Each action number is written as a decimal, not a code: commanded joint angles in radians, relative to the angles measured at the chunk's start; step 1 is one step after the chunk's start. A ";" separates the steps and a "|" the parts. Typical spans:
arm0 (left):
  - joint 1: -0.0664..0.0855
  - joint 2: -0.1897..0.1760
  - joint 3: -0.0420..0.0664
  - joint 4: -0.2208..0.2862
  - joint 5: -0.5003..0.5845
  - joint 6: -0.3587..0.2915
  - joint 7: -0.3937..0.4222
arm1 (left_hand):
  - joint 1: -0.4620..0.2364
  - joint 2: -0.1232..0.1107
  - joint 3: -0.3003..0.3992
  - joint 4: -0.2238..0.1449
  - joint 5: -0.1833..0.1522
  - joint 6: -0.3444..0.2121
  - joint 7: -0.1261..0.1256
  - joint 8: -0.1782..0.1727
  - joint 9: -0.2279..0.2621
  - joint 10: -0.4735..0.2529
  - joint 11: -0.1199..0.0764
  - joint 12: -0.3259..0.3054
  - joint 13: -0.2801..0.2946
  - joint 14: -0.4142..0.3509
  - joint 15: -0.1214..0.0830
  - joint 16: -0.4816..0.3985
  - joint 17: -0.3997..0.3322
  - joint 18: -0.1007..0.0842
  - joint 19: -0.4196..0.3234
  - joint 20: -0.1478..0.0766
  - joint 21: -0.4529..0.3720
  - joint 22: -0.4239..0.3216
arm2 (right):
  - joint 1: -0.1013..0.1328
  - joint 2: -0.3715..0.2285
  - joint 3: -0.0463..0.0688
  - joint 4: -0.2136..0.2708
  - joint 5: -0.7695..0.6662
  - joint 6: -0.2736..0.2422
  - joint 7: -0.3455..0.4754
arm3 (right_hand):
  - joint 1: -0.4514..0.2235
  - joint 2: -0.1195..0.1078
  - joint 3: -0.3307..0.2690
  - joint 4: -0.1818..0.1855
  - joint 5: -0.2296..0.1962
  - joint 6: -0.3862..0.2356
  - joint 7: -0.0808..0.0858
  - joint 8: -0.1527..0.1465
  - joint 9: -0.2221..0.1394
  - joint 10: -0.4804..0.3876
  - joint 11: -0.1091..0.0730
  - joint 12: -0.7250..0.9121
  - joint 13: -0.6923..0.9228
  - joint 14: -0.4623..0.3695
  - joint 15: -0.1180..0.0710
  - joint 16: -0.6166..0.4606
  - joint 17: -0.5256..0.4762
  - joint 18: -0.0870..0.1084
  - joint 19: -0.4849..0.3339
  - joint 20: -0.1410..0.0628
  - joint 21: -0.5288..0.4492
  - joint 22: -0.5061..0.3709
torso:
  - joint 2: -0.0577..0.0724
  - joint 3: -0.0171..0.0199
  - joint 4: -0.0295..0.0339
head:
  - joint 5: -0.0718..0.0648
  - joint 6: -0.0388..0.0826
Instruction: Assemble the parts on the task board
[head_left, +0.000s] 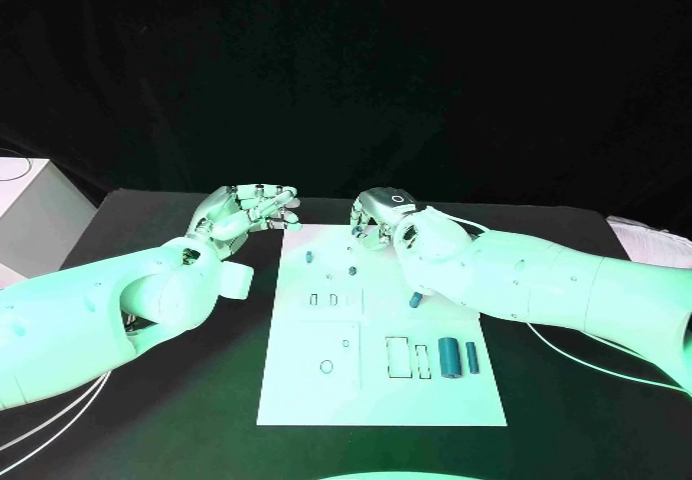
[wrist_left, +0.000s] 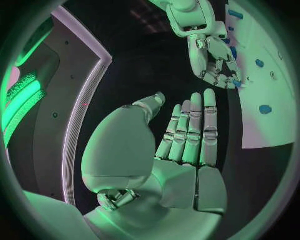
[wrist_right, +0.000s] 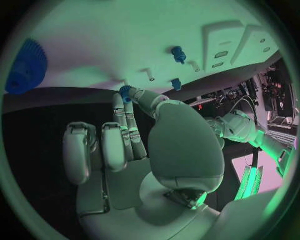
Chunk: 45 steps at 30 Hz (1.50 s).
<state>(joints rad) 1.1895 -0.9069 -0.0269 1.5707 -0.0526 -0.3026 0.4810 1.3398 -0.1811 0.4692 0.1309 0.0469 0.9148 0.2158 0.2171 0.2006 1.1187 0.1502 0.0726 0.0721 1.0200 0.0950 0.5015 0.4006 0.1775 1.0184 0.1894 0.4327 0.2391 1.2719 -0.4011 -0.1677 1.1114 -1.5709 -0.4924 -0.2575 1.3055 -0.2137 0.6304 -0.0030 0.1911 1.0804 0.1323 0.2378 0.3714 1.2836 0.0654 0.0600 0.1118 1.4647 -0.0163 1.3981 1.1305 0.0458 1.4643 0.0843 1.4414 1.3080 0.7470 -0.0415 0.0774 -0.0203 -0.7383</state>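
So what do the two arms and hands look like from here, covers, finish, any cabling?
Both arms are smooth, rounded white shells. The left arm has thin pale cables looping beneath it, and the right arm trails similar ones. The left hand and right hand are white, many-fingered and segmented, with rounded palm covers. A dark oval patch sits on the right hand's back.

no readable text, labels or numbers

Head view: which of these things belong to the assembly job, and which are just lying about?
Job in hand:
task board
blue cylinders lying on it
large blue gear on the board
small blue gear, pinched by the right hand
left hand, holding nothing

Lying about:
white box at the table's left edge
pale object at its right edge
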 joint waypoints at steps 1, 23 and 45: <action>0.002 0.003 0.001 0.000 0.003 0.019 0.008 | 0.000 0.008 0.002 -0.007 0.003 -0.003 0.003 -0.004 0.001 -0.002 0.005 -0.002 0.001 -0.008 0.001 -0.003 0.001 0.000 -0.006 -0.002 0.006 0.001 | -0.002 0.001 -0.001 -0.008 -0.001 0.032 -0.007 | -0.008 -0.004 0.005 -0.004 -0.008 -0.007 0.001 -0.005 0.000 -0.008 -0.001 0.001 0.000 0.027 0.000 -0.004 -0.001 -0.003 0.023 0.001 -0.004 0.069 | -0.001 -0.0007 -0.0008 | -0.001 -0.006; 0.004 0.002 0.001 -0.005 -0.006 0.012 0.003 | 0.001 0.008 0.002 -0.008 0.003 -0.004 0.003 -0.005 0.001 -0.003 0.004 -0.003 0.001 -0.010 0.001 -0.003 0.002 0.000 -0.009 -0.002 0.007 0.002 | -0.002 0.005 -0.002 -0.016 0.012 0.034 0.040 | -0.021 -0.033 0.014 -0.002 -0.005 -0.065 0.025 -0.038 0.007 -0.077 0.023 0.000 -0.012 0.011 0.019 -0.029 -0.062 0.015 -0.017 0.018 -0.068 -0.013 | 0.002 -0.0009 -0.0022 | 0.006 -0.010; 0.005 0.004 0.001 -0.018 -0.008 0.012 0.002 | 0.002 0.008 0.002 -0.009 0.003 -0.004 0.002 -0.004 0.002 -0.002 0.004 -0.002 0.001 -0.011 0.001 -0.002 0.002 0.000 -0.010 -0.002 0.008 0.003 | 0.002 -0.062 -0.002 0.052 0.018 -0.008 0.047 | -0.032 -0.061 -0.043 0.004 -0.021 -0.134 0.024 -0.088 0.005 -0.165 0.031 0.002 -0.037 -0.012 0.026 -0.074 -0.155 0.044 -0.075 0.027 -0.182 -0.148 | -0.001 0.0021 -0.0068 | 0.005 0.004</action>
<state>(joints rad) 1.1930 -0.9052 -0.0269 1.5520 -0.0556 -0.3024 0.4770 1.3398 -0.1811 0.4721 0.1281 0.0469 0.9148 0.2158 0.2171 0.2012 1.1187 0.1502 0.0726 0.0721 1.0164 0.0986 0.5014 0.4012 0.1774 1.0147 0.1858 0.4365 0.2410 1.2720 -0.4499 -0.1696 1.1495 -1.5506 -0.4810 -0.2186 1.2688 -0.2661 0.5930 0.0015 0.1680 0.9524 0.1549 0.1544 0.3772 1.1247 0.0976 0.0647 0.0755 1.4610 0.0090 1.3304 0.9763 0.0774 1.3961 0.1129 1.2631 1.1622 0.7475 -0.0415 0.0733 -0.0134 -0.7379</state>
